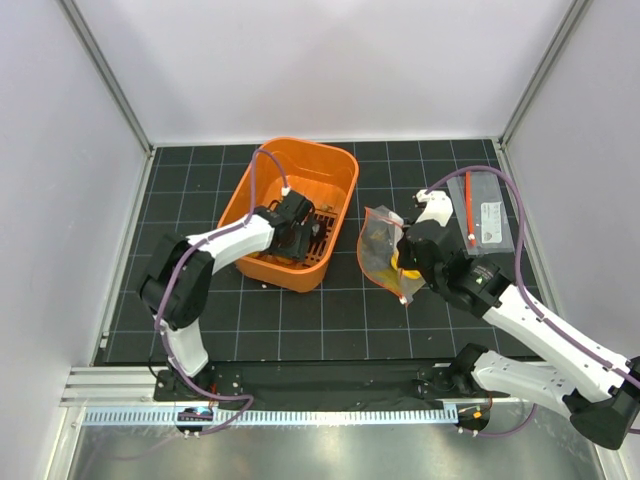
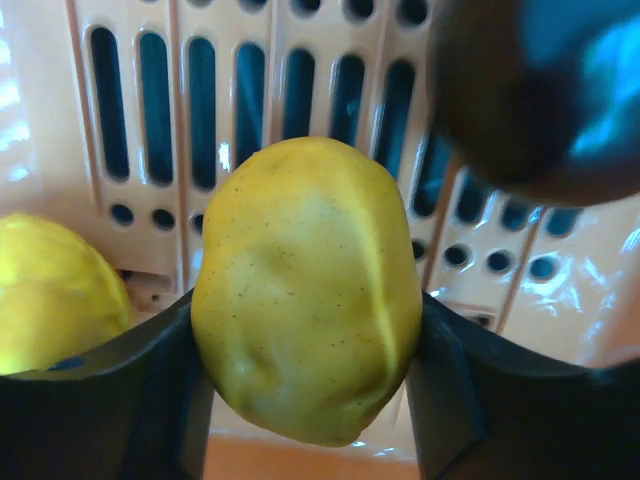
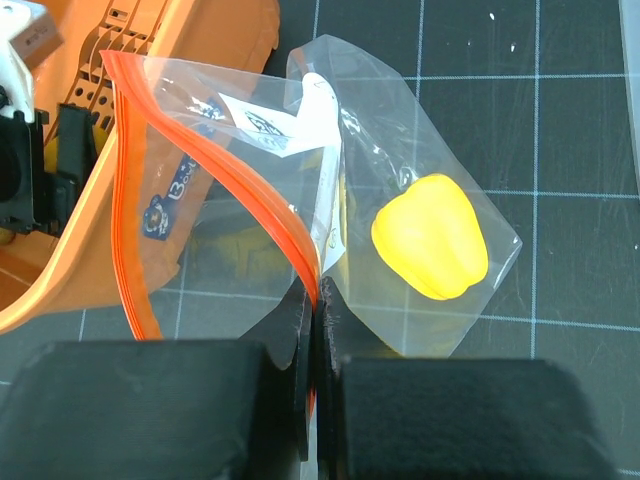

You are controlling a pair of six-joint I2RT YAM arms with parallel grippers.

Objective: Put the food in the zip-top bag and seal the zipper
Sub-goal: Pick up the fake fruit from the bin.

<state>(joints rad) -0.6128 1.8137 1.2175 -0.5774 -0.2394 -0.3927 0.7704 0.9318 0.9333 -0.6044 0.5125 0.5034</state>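
My left gripper (image 1: 297,240) is inside the orange basket (image 1: 262,180), shut on a yellow-green toy fruit (image 2: 305,290). Another yellow toy food (image 2: 55,290) lies to its left and a dark brown round one (image 2: 520,100) sits at the upper right. My right gripper (image 1: 408,262) is shut on the edge of the zip-top bag (image 3: 250,180), pinching it at the red-orange zipper (image 3: 255,190) and holding the mouth open. A yellow toy pepper (image 3: 430,235) lies inside the bag, which also shows in the top view (image 1: 380,245).
A narrower clear pouch with a white label and red strip (image 1: 480,210) lies on the black gridded mat at the far right. The orange basket stands left of the bag, its wall close to the bag's mouth (image 3: 200,40).
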